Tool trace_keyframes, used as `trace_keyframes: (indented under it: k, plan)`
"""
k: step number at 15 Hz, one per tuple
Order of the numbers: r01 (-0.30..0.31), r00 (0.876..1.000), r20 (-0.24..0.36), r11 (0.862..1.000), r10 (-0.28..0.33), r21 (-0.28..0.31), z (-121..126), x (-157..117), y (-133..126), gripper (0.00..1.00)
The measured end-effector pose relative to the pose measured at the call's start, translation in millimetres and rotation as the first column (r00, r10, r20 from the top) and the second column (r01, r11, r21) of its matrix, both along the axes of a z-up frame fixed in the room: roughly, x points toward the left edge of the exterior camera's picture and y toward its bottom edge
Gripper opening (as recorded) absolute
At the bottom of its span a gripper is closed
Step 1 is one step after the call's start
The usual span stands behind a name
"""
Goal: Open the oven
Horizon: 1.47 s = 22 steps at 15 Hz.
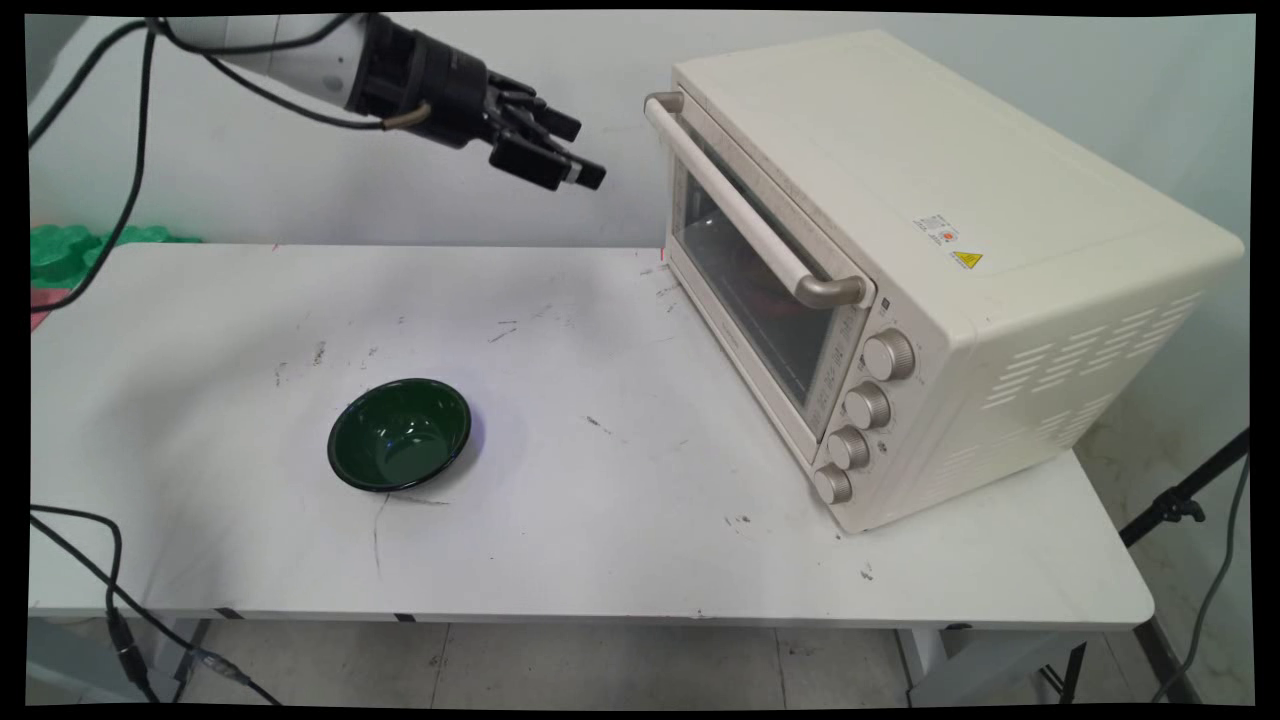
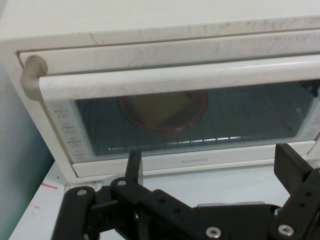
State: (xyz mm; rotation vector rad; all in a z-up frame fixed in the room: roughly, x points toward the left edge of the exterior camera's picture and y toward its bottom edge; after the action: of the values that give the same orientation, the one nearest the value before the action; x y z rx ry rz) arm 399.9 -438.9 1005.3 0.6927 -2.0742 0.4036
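Note:
My gripper (image 1: 580, 150) hangs in the air above the table's back edge, open and holding nothing, pointing at the cream toaster oven (image 1: 900, 200). The oven door is shut, and its long handle (image 1: 740, 205) lies a short way to the right of my fingertips. In the hand view the gripper (image 2: 212, 160) faces the oven's glass door (image 2: 240, 117) just below the handle (image 2: 175, 80). Behind the glass, a red dish (image 2: 162, 112) with something yellow in it sits on the rack. An empty dark green bowl (image 1: 400, 435) stands on the table, left of centre, far below the gripper.
The oven takes up the right part of the white table (image 1: 600, 520), with several knobs (image 1: 865, 405) on its front right. Green objects (image 1: 70, 250) lie beyond the table's far left corner. Black cables (image 1: 130, 180) hang at the left. A tripod leg (image 1: 1180, 500) stands off the table's right.

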Motion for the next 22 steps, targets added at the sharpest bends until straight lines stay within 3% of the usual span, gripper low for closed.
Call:
trace_keyframes:
  k: [10,18,19,22]
  plan:
    - [-0.056,0.998,-0.007,0.998,0.056,0.011,40.3,-51.4,-15.4,1.00]
    - [-0.068,0.997,0.047,0.998,0.067,0.011,42.6,-93.7,-37.0,1.00]
    - [-0.067,0.996,0.051,0.998,0.067,0.011,42.3,-96.5,-38.4,0.00]
    - [-0.068,0.995,0.074,0.998,0.068,0.007,40.1,-108.4,-45.4,0.00]
